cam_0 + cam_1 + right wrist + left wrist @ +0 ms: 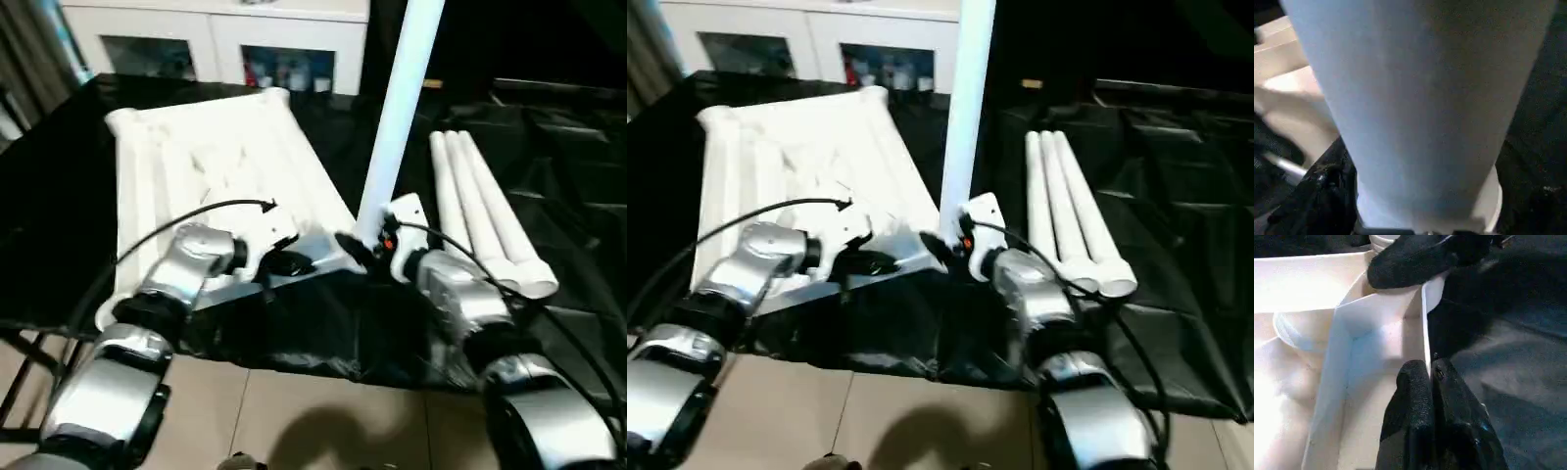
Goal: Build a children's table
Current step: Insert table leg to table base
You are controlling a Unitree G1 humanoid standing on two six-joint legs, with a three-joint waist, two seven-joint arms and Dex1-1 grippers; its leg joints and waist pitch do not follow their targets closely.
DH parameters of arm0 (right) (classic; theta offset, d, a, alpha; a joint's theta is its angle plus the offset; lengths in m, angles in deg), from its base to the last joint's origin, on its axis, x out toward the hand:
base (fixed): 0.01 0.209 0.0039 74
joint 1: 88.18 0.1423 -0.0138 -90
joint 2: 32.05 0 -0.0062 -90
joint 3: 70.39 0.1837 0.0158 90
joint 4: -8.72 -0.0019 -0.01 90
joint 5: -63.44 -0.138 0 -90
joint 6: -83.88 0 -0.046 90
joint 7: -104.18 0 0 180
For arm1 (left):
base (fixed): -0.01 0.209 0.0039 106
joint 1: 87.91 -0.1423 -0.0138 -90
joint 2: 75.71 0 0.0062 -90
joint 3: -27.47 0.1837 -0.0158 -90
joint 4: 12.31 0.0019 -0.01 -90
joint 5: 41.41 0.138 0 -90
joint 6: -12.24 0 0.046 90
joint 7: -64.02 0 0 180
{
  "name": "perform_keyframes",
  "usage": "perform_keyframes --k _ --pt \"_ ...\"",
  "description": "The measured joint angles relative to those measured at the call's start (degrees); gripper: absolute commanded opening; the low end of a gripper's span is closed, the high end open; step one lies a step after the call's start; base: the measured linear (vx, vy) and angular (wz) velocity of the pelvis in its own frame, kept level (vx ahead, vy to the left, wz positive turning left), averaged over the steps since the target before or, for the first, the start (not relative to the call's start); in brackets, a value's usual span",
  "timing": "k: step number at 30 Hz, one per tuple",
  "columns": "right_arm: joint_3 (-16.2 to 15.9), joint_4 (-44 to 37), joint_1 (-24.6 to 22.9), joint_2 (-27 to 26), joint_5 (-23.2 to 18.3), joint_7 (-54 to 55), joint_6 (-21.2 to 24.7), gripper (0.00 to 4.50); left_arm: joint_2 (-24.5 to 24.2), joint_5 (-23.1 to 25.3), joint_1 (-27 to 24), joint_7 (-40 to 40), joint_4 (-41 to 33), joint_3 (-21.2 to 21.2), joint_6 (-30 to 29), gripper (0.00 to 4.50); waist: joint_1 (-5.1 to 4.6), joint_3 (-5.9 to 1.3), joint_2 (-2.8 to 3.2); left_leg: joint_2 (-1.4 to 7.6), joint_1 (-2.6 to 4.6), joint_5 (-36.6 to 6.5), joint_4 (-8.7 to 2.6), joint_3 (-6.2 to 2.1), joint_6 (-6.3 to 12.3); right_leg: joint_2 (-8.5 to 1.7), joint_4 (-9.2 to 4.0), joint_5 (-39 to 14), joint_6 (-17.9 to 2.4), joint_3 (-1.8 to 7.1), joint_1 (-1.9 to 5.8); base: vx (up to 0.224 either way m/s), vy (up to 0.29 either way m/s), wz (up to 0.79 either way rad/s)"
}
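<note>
The children's table top (216,157) lies upside down on the black-sheeted work table, ribbed side up. One white leg (397,108) stands upright in the socket at its near right corner. My left gripper (1429,369) is shut on the thin front rim of the top, just left of that corner, and it appears again from above (286,262). My right gripper (370,245) sits at the base of the upright leg (1420,107), right by the socket. Three more legs (480,215) lie side by side to the right of the top.
The black sheet (558,147) is wrinkled behind and beside the loose legs. The work table's front edge runs just under my forearms, with tiled floor (294,411) below. A white glass-door cabinet (216,39) stands behind the table.
</note>
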Motion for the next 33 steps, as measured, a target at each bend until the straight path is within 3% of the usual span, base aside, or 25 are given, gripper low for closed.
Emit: perform_keyframes --k 8,10,16,22,27,33 --pt "-5.2 -7.6 -4.0 5.7 0.8 -14.8 0.3 3.50 -2.2 -1.2 -0.4 8.1 1.4 0.6 2.6 0.00 1.27 0.01 0.02 0.05 -0.03 0.0 0.10 0.04 0.01 -0.01 0.04 0.0 0.0 -0.01 0.01 0.000 0.000 0.00" --pt "-6.2 -9.7 -4.9 7.0 0.8 -18.3 0.9 3.23 -2.8 -1.2 -0.4 10.2 1.9 0.7 3.6 0.00 1.34 0.01 0.02 0.05 -0.02 0.0 0.13 0.04 0.01 -0.01 0.05 0.0 0.0 -0.01 0.02 0.000 0.000 0.00" --pt "-7.4 -13.3 -6.4 8.5 0.7 -22.7 2.7 2.82 -3.3 -1.3 -0.4 13.3 2.4 1.0 4.5 0.00 1.34 0.01 0.02 0.07 0.00 0.0 0.19 0.04 0.02 -0.01 0.12 0.0 0.0 0.00 0.04 0.000 0.000 0.00" --pt "-7.8 -16.2 -7.4 9.0 0.7 -23.8 5.2 2.77 -3.5 -1.3 0.1 14.8 3.7 1.0 5.7 0.00 1.38 0.01 0.02 0.07 0.02 0.0 0.24 0.04 0.01 -0.01 0.17 0.0 0.0 -0.01 0.06 0.000 0.000 0.00" --pt "-7.3 -17.0 -8.3 7.9 0.5 -22.7 5.9 2.77 -3.4 -1.3 0.2 14.5 4.0 0.9 5.3 0.00 1.54 0.00 0.01 0.08 0.08 0.0 0.25 0.04 -0.02 -0.01 0.19 0.0 0.0 0.00 0.10 0.000 0.000 0.00" --pt "-2.6 -10.0 -5.4 0.2 2.2 -1.2 5.3 2.77 -0.3 0.0 1.8 1.8 6.3 -0.7 1.7 0.00 0.22 -0.02 -0.02 0.09 0.30 0.0 0.29 0.04 -0.44 -0.01 0.37 0.2 -0.2 0.03 0.17 0.000 0.000 0.00"
